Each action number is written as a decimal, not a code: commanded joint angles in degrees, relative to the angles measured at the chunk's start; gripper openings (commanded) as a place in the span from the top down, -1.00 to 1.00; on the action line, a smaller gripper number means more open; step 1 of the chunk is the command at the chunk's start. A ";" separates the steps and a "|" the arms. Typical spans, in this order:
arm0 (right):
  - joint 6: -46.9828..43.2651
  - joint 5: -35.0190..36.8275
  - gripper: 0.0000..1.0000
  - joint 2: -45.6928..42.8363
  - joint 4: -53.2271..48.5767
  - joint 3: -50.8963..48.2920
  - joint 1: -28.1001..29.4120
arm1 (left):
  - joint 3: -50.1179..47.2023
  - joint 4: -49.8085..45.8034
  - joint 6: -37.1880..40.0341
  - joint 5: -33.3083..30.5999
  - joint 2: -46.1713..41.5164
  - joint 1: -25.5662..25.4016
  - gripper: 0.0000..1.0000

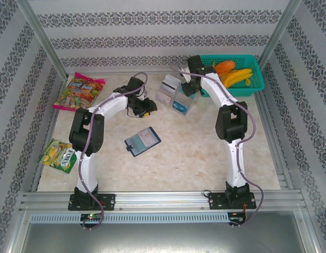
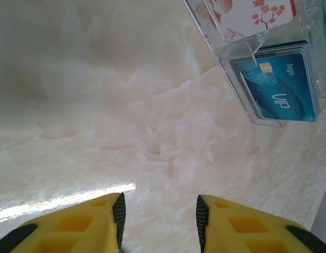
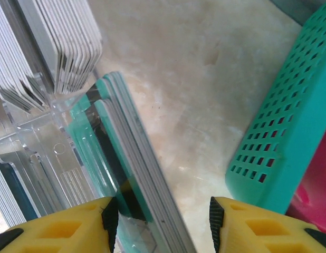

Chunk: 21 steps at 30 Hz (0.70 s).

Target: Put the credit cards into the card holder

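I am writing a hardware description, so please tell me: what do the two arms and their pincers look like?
The left arm and right arm have white links, black joints and black bases, with a purplish cable along each. The left pincer and right pincer have yellow fingers with black inner pads.

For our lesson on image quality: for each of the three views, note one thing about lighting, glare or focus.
Top external: even, soft light, only faint shadows on the table. Left wrist: a bright glare streak at lower left, far marble soft, the blue card sharp. Right wrist: the teal cards in focus, pale reflections on the clear rack.
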 commanded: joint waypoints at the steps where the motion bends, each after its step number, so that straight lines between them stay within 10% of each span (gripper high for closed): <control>1: -0.71 0.23 -0.03 0.59 -1.39 1.73 0.33 | 0.46 -0.35 -0.19 0.62 -0.96 -0.53 0.14; 21: -0.02 1.26 0.39 -2.36 -0.43 1.40 -0.02 | 0.73 -0.31 -0.20 0.76 -0.97 -0.55 0.14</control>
